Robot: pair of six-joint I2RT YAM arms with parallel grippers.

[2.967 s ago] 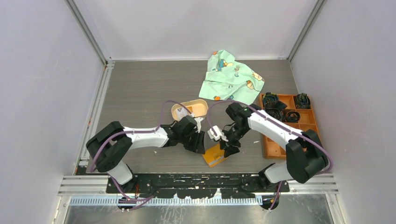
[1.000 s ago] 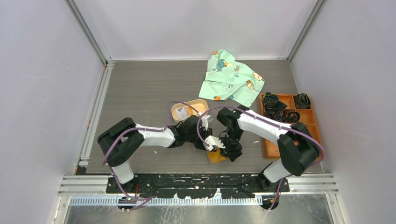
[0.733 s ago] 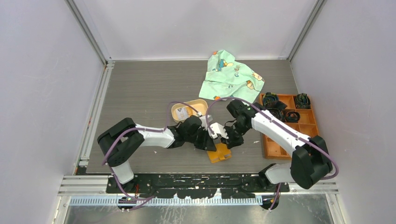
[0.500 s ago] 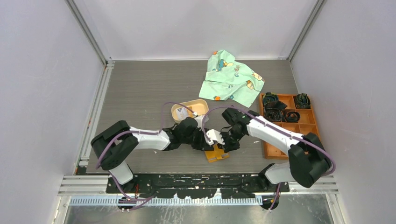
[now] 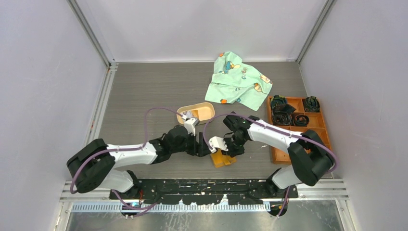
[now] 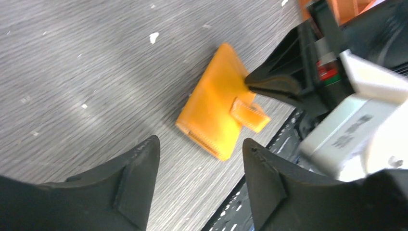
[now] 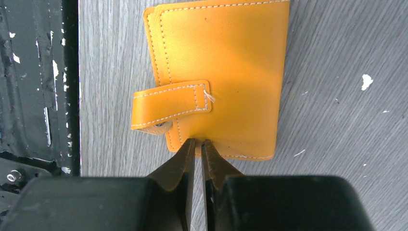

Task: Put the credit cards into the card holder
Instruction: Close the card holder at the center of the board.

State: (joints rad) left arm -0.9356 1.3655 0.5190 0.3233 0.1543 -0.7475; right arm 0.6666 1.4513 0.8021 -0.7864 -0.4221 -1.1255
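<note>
Overhead, both arms are reaching into the lower middle of the frame, and the orange card holder (image 5: 223, 158) lies flat on the grey table (image 5: 139, 96), close to the near edge. The left gripper (image 5: 202, 144) hovers just to the left of it. On its own camera the left gripper (image 6: 199, 144) has its fingers spread well apart with nothing between them, and the card holder (image 6: 216, 115) sits in the middle of the frame beyond the tips.

The right gripper (image 5: 226, 147) is down on the holder's upper edge. On its own camera the right gripper (image 7: 197, 143) has its fingers drawn almost together, with only a sliver of gap, and the tips sit on the lower edge of the card holder (image 7: 226, 62). I can't tell whether any leather is pinched between them. The strap (image 7: 168, 106) crosses the holder and pokes out past its left edge.

Up and to the left of the grippers, a pale card (image 5: 189, 114) rests in the tan tray (image 5: 207, 111), well apart from the holder. A green printed cloth (image 5: 239, 84) lies at upper centre, and an orange box (image 5: 298, 127) sits at the right.
</note>
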